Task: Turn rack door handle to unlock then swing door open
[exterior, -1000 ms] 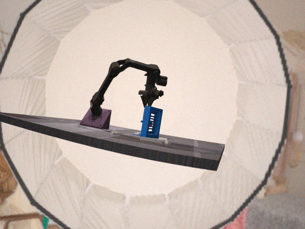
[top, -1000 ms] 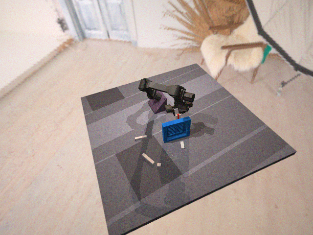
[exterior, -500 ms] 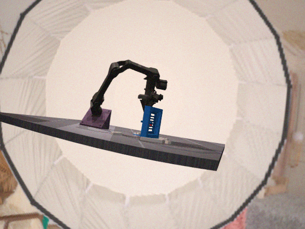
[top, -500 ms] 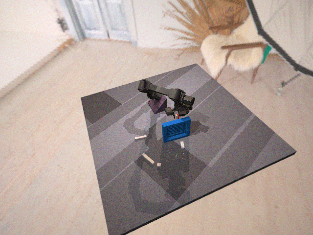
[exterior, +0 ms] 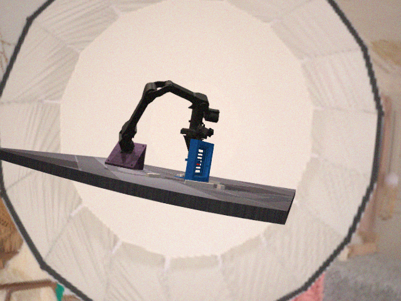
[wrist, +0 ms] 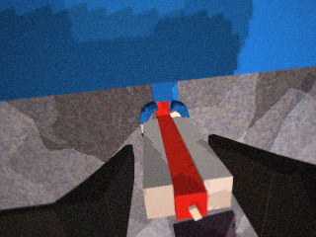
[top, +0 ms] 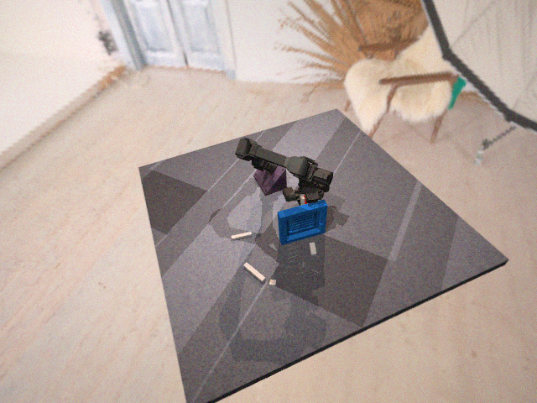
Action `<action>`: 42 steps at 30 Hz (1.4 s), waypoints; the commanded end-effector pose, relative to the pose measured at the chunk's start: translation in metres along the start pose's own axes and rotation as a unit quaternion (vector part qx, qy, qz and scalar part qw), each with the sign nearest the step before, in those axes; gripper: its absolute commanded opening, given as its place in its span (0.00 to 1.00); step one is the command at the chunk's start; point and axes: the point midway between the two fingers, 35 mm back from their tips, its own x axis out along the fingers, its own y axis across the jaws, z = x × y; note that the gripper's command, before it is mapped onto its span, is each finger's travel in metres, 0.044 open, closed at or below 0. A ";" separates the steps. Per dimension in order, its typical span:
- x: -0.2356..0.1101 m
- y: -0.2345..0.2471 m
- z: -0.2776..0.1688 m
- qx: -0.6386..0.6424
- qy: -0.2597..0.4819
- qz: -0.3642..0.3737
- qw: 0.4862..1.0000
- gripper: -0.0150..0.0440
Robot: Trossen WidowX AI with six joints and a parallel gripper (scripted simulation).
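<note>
Here, the gripper (top: 302, 197) (exterior: 188, 143) (wrist: 171, 145) is pointed down behind the blue rack (top: 282, 229) (exterior: 192, 160) (wrist: 123, 59). Fingers parted, one on each side of the red-and-grey handle (top: 303, 200) (wrist: 185, 163); nothing clamped. Handle is positioned beside the rack's arm-facing side. Rack is stood upright on the dark table (top: 216, 303) (exterior: 161, 190).

This place looks like a room in a home. There is a chair (top: 405, 86) with a fleecy cover, and dried grasses (top: 329, 39) stand behind it.
</note>
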 end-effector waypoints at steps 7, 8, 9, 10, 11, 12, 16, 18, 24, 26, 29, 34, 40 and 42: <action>0.002 0.000 -0.001 -0.003 0.000 -0.002 1.000 0.39; 0.002 0.000 -0.001 -0.003 0.000 -0.002 1.000 0.38; 0.002 0.000 -0.001 -0.003 0.000 -0.002 1.000 0.37; 0.002 0.000 -0.001 -0.003 0.000 -0.002 1.000 0.36; 0.002 0.000 -0.001 -0.003 0.000 -0.002 1.000 0.35; 0.002 0.000 -0.001 -0.003 0.000 -0.002 1.000 0.34; 0.002 0.000 -0.001 -0.003 0.000 -0.002 1.000 0.29; 0.002 0.000 -0.001 -0.003 0.000 -0.002 1.000 0.29; 0.002 0.000 -0.001 -0.088 0.000 -0.002 0.996 0.29; 0.002 0.000 -0.001 -0.137 0.000 -0.002 0.991 0.29; 0.002 0.000 -0.001 -0.210 0.000 -0.002 0.978 0.29; 0.002 0.000 -0.001 -0.329 0.001 -0.002 0.944 0.29; 0.002 0.000 -0.001 -0.464 0.001 -0.002 0.886 0.29; 0.002 0.000 -0.001 -0.507 0.001 -0.002 0.862 0.29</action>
